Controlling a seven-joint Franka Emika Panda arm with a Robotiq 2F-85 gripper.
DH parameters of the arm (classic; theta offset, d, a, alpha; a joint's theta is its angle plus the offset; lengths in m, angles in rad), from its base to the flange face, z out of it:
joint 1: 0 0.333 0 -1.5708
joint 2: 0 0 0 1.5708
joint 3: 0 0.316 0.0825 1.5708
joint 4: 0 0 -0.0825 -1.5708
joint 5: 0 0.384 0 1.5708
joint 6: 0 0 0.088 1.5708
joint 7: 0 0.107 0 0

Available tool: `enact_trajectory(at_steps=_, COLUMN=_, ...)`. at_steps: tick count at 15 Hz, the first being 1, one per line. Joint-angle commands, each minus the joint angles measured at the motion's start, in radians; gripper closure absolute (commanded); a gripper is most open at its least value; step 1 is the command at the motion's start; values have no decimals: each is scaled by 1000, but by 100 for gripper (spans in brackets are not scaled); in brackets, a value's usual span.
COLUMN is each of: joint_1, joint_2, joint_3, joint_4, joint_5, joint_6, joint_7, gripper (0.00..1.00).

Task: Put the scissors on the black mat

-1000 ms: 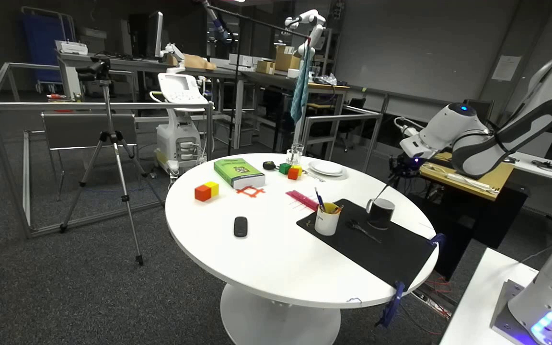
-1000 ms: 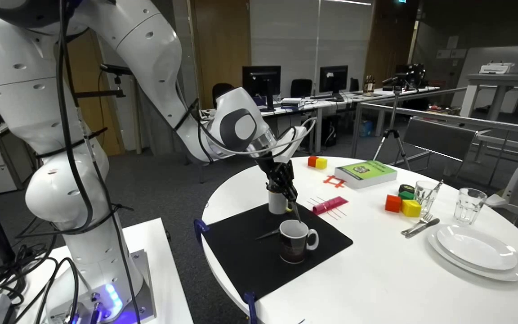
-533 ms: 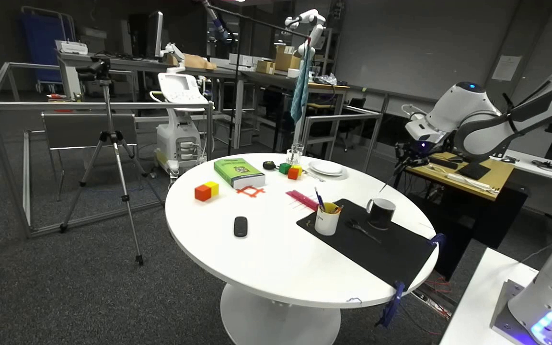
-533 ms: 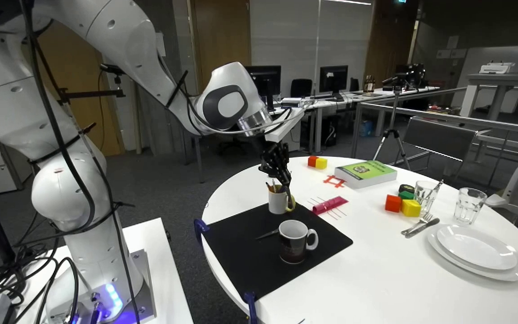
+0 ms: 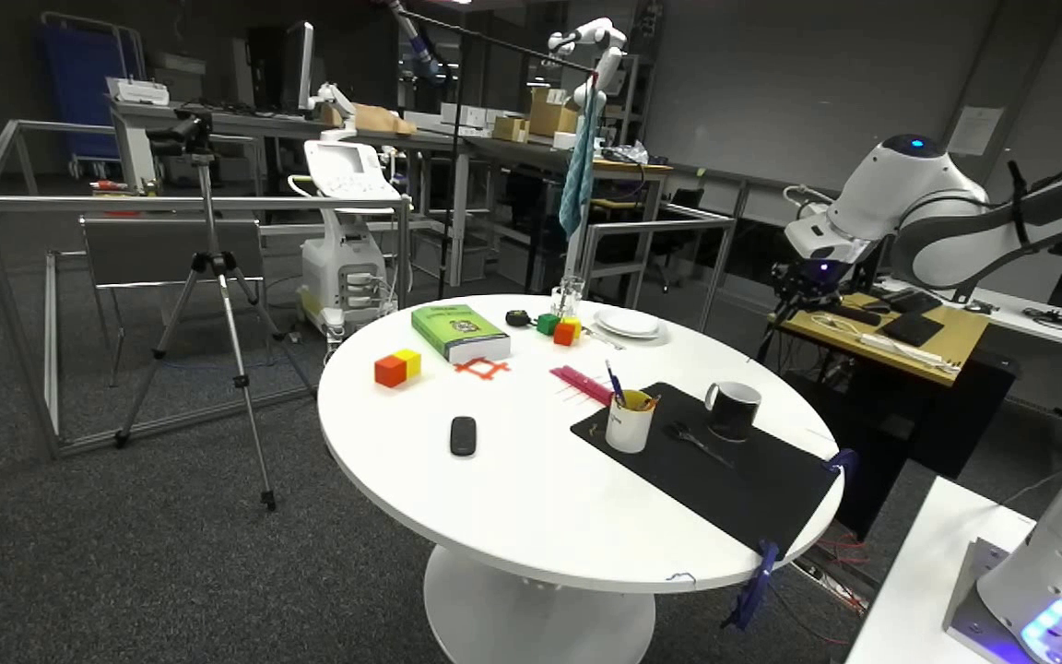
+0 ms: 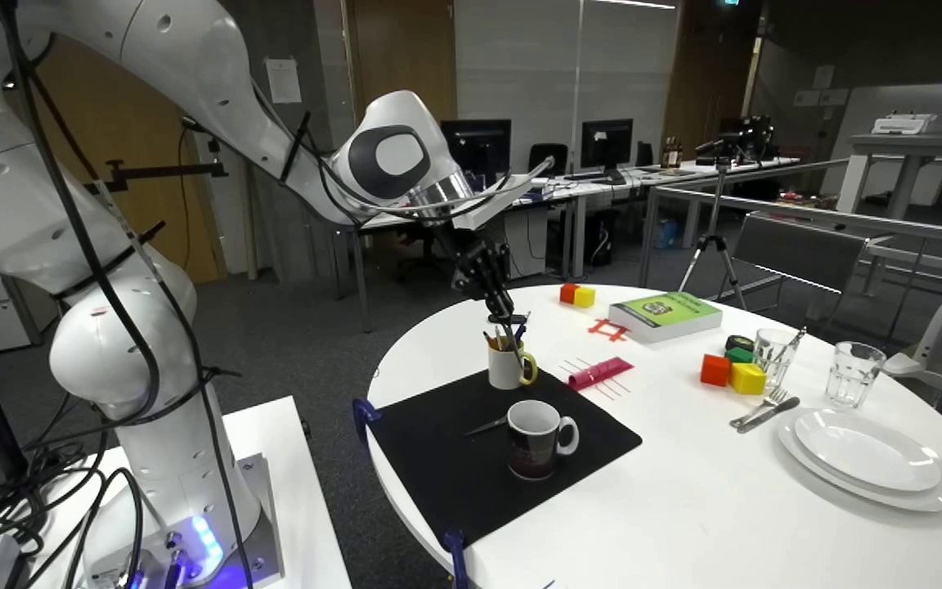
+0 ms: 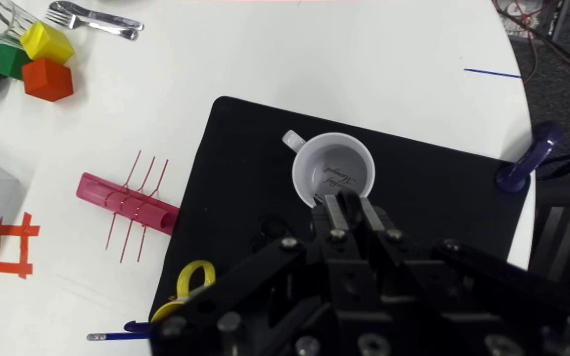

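1 pr of scissors [image 5: 698, 444] is seen flat on the mat [image 5: 752, 503], between mug [image 5: 734, 410] & pen mug [image 5: 629, 426]. Gripper [image 7: 349, 200] is nearly closed, w/ 1 thin dark item [image 7: 352, 208] apparently pinched at the tips; ID unclear, poss. a 2nd pr. If the held item is to be laid there too, bare mat should be picked well clear of both mugs, the thin end tipped near level, & release made low. Counted: 5 blocks [image 6: 715, 370] (2 red, 2 yellow, 1 green), 2 glasses [image 6: 855, 375], 2 plates [image 6: 867, 448], 2 clamps [image 6: 365, 411], 1 book [image 6: 667, 316], 1 fork [image 7: 101, 26], 1 knife [image 7: 101, 16].
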Motion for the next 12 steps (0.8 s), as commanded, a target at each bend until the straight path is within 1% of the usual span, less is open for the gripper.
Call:
enact_trajectory(at_steps=1, joint_1=14, joint_2=-1, joint_3=-3, joint_4=0, joint_5=-8, joint_6=-17, joint_7=11, gripper=91)
enact_trajectory(at_steps=2, joint_1=15, joint_2=-1, joint_3=1, joint_4=-2, joint_5=-8, joint_6=-21, joint_7=12, gripper=91)
enact_trajectory(at_steps=3, joint_1=15, joint_2=-1, joint_3=2, joint_4=-3, joint_5=-8, joint_6=-21, joint_7=12, gripper=98)
enact_trajectory(at_steps=5, joint_1=-28, joint_2=13, joint_3=23, joint_4=-29, joint_5=-84, joint_6=44, joint_7=88, gripper=98)
enact_trajectory(at_steps=8, joint_1=-80, joint_2=46, joint_3=50, joint_4=-71, joint_5=-259, joint_6=159, joint_7=295, gripper=98)
enact_trajectory(at_steps=9, joint_1=-85, joint_2=62, joint_3=49, joint_4=-77, joint_5=-316, joint_6=185, joint_7=359, gripper=98)
enact_trajectory(at_steps=10, joint_1=-116, joint_2=76, joint_3=76, joint_4=-84, joint_5=-361, joint_6=212, joint_7=413, gripper=98)
enact_trajectory(at_steps=12, joint_1=-136, joint_2=102, joint_3=95, joint_4=-85, joint_5=-457, joint_6=242, joint_7=519, gripper=98)
